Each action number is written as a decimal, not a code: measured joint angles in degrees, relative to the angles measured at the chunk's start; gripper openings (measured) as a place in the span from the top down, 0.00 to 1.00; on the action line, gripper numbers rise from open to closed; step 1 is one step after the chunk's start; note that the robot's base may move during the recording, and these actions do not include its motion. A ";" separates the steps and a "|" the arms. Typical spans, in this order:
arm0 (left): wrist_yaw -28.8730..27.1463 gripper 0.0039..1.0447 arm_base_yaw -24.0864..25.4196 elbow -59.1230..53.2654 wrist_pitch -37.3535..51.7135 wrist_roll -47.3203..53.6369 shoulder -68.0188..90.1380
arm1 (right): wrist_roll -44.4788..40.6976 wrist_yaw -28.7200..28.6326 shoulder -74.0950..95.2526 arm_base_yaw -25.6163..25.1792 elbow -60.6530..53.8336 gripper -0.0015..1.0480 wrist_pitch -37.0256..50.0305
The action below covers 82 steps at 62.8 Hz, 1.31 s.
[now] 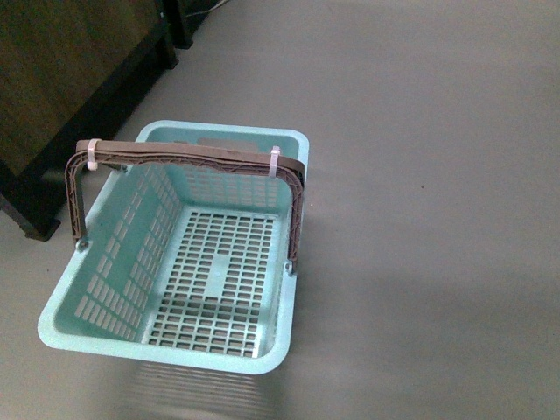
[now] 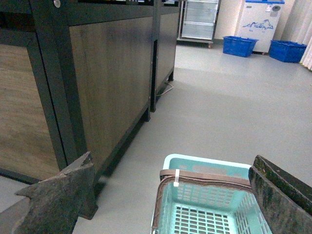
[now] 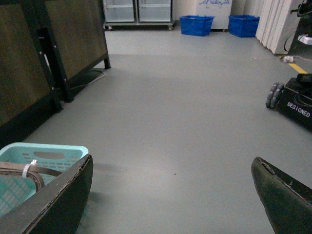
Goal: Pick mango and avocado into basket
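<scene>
The light teal basket (image 1: 105,289) stands on the grey floor in the front view, empty, with its brown handles (image 1: 188,159) raised over it. It also shows in the left wrist view (image 2: 204,168) and at the edge of the right wrist view (image 3: 46,152). The mango and the avocado are out of view. My left gripper (image 2: 173,195) is open and empty with the basket ahead and below. My right gripper (image 3: 170,192) is open and empty over bare floor beside the basket. Neither arm shows in the front view.
A dark wooden cabinet with black frame (image 2: 112,73) stands beside the basket; its leg also shows in the front view (image 1: 39,229). Blue crates (image 3: 196,24) and glass-door fridges (image 3: 136,10) stand far back. A wheeled black machine (image 3: 295,100) stands on the floor.
</scene>
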 joint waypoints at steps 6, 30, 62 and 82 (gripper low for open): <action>0.00 0.08 0.00 0.00 0.00 0.00 0.00 | 0.00 0.00 0.00 0.00 0.00 0.08 0.00; 0.00 0.08 0.00 0.00 0.00 0.00 0.00 | 0.00 0.00 0.00 0.00 0.00 0.08 0.00; 24.09 0.08 11.19 13.79 2.27 -38.93 42.32 | 0.00 0.00 0.00 0.00 0.00 0.08 0.00; 10.25 0.08 -1.51 23.82 37.53 -61.57 91.95 | 0.00 -0.02 0.00 0.00 0.00 0.08 0.00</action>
